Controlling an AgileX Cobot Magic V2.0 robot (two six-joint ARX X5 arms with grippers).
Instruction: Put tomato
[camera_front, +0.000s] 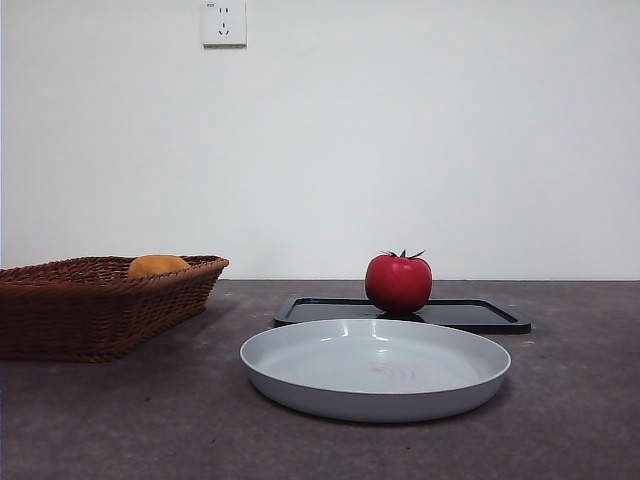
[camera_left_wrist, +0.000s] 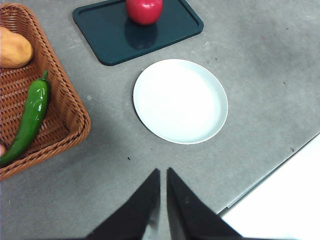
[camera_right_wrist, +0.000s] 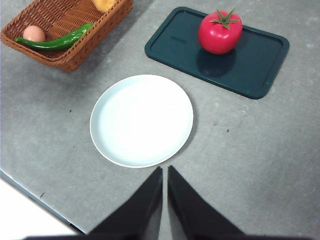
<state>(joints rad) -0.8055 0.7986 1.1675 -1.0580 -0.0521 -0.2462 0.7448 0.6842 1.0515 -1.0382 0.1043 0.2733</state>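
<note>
Two arms wait above a grey table laid out for a transfer. At left, a wicker basket holds an orange fruit and a green pepper; an empty white plate sits ready in the middle; the tomato stands upright on a dark tray behind. Both the left gripper and right gripper hang with jaws nearly together, holding nothing.

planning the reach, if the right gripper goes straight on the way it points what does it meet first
Probably the white plate, which lies just ahead of the right gripper; the tomato on the dark tray lies beyond and off to one side. Depth is unclear.
</note>
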